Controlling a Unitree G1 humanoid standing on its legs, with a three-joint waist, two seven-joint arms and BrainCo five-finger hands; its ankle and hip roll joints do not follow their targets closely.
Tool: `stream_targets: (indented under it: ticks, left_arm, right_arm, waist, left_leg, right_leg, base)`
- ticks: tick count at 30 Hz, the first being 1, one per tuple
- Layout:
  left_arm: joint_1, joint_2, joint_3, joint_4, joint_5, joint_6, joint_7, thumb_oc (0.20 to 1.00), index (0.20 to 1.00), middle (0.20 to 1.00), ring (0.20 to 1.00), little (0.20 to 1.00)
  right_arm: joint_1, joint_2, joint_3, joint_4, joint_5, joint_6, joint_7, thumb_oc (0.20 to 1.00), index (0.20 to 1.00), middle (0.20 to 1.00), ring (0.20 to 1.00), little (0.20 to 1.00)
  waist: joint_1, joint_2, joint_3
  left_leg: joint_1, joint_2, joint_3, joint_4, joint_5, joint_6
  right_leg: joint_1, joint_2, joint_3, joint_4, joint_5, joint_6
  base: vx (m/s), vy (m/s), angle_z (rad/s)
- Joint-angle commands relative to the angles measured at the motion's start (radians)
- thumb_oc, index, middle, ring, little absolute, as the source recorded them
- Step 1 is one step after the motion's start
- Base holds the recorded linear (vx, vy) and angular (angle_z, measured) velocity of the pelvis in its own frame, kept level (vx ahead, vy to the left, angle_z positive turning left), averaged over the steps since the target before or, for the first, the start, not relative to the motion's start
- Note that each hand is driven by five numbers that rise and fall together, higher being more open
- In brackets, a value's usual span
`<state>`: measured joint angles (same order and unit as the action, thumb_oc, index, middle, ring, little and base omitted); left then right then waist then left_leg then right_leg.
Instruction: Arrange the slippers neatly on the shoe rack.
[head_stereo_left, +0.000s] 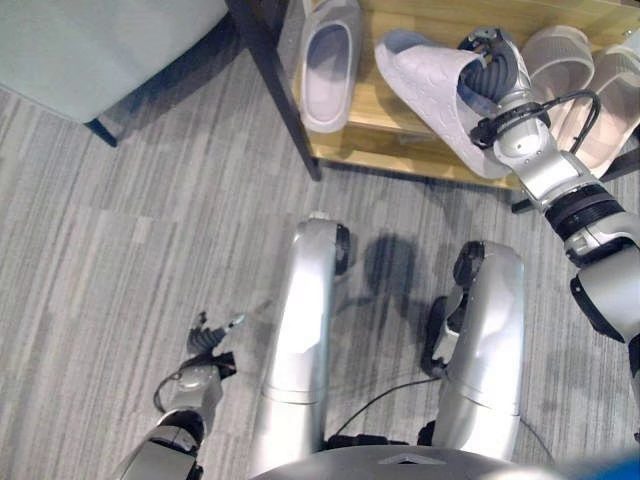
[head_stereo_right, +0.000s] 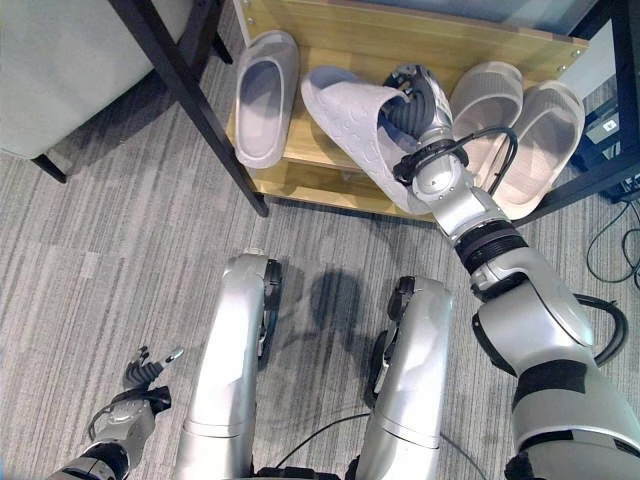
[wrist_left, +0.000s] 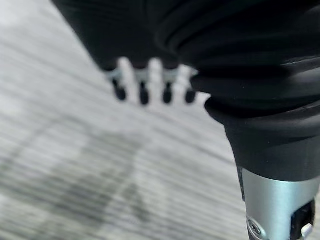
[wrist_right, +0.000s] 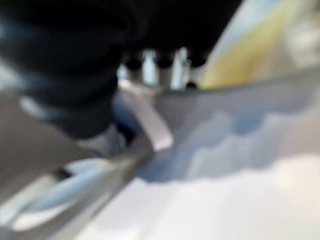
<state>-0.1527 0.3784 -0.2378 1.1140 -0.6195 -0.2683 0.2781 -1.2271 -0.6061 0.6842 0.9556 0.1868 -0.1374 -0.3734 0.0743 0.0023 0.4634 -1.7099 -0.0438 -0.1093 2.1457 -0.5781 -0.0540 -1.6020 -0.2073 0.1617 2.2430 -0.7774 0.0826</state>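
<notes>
Four slippers at the rack, one in hand

Right hand (head_stereo_right: 418, 100) has its fingers curled inside a white slipper (head_stereo_right: 355, 125), holding it tilted over the wooden shoe rack (head_stereo_right: 330, 40). One grey slipper (head_stereo_right: 265, 95) lies just beside it, a beige pair (head_stereo_right: 515, 125) on its other side. Left hand (head_stereo_left: 207, 345) hangs low over the carpet (head_stereo_left: 120, 260), fingers relaxed.

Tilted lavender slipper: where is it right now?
In the eye views the tilted lavender slipper is over the wooden shoe rack shelf, held by the right hand, between the single slipper and the beige pair.
</notes>
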Motion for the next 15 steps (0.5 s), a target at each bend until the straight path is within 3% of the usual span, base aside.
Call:
stream_targets:
  ticks: [1,9,15]
  left_arm:
    - [0.034,0.02,-0.061,0.0,-0.005,0.0,-0.014,1.0,1.0,1.0,1.0,1.0]
    - [0.081,0.026,-0.074,0.092,-0.011,0.036,-0.043,1.0,1.0,1.0,1.0,1.0]
    - [0.076,0.028,-0.069,0.105,-0.019,0.043,-0.055,1.0,1.0,1.0,1.0,1.0]
  right_arm:
    - [-0.195,-0.025,-0.019,0.005,0.139,-0.027,-0.006,0.2,0.2,0.2,0.2,0.2]
    - [-0.311,0.041,-0.029,0.159,0.446,-0.06,0.045,0.2,0.2,0.2,0.2,0.2]
    - [-0.341,0.062,-0.02,0.129,0.492,-0.07,0.043,0.2,0.2,0.2,0.2,0.2]
  waist:
    - [0.036,0.016,0.057]
    - [0.053,0.029,0.057]
    - [0.062,0.025,0.057]
  left_leg:
    - [0.14,-0.001,-0.02,-0.08,-0.124,0.066]
    - [0.14,0.002,-0.023,-0.06,-0.133,0.058]
    - [0.14,0.001,-0.028,-0.062,-0.134,0.055]
  right_leg:
    - [0.099,0.016,0.083,-0.012,0.09,-0.108]
    - [0.11,0.014,0.095,0.019,0.08,-0.115]
    - [0.121,0.01,0.093,0.013,0.083,-0.114]
  base:
    - [0.0,0.005,-0.11]
    - [0.0,0.001,-0.05]
    - [0.0,0.002,0.01]
